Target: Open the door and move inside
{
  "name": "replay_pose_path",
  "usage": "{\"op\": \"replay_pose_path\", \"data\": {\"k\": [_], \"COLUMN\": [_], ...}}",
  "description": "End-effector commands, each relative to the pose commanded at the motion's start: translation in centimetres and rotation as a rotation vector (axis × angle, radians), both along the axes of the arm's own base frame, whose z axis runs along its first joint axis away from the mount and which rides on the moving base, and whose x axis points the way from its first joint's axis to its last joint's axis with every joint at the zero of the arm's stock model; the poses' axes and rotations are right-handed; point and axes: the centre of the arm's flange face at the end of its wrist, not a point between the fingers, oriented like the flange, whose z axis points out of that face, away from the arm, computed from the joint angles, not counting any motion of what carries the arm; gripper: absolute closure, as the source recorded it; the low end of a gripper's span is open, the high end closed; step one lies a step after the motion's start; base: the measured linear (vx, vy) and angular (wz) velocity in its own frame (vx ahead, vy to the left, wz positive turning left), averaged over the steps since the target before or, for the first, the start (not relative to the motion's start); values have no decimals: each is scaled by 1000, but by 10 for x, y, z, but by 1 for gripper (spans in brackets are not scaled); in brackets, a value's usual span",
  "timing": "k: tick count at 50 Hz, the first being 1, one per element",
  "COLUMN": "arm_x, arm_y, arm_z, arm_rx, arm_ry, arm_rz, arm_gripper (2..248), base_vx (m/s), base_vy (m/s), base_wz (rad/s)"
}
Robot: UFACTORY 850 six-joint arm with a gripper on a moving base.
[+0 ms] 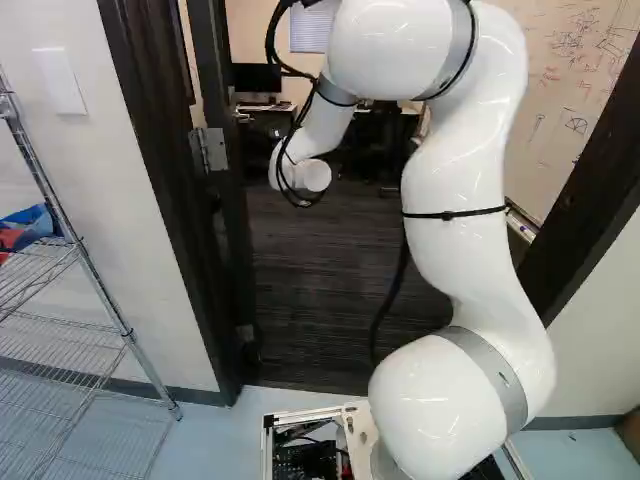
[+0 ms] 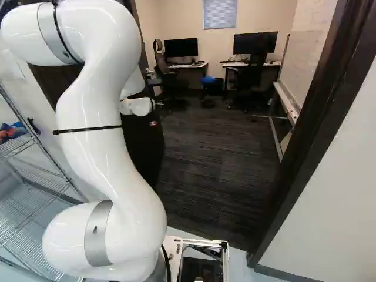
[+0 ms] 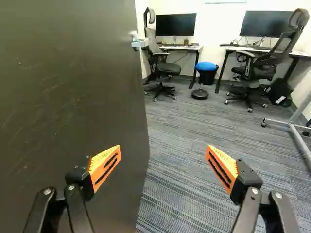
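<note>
Door (image 1: 236,215) stands open in the left base view, nearly edge-on at the left of the doorway, with two hinges (image 1: 208,150) showing along its edge. One arm (image 1: 455,190) rises on the right and reaches across the opening. One whiteboard (image 1: 575,70) carries red and black marks, too small to read. One wire rack (image 1: 100,345) stands at the left, near one wall plate (image 1: 60,80).

In the right base view, the dark door is partly hidden by the arm. Through the doorway are two monitors (image 2: 181,48), two desks (image 2: 252,63), two chairs (image 2: 165,70) and one window blind (image 2: 220,13).

In the wrist view, the door fills the space ahead of and around one finger, its one handle (image 3: 140,42) at the far edge. The gripper (image 3: 164,151) is spread wide, two orange pads (image 3: 104,167) well apart, with nothing held. Ahead, past the door's edge, stands one blue-topped stool (image 3: 206,67) on striped carpet (image 3: 182,165). One white label (image 3: 280,99) shows by the farther desk, its print unreadable.
</note>
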Motion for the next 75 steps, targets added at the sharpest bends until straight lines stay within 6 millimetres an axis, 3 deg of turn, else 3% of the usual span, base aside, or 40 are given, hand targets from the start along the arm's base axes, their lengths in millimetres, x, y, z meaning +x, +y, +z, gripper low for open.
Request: {"op": "replay_pose_path", "data": {"k": [75], "arm_x": [-134], "arm_y": [-83], "arm_z": [11], "arm_rx": [-62], "arm_ry": [50], "arm_rz": [-26], "arm_gripper": [3], "base_vx": [0], "base_vy": [0], "base_wz": [0]}}
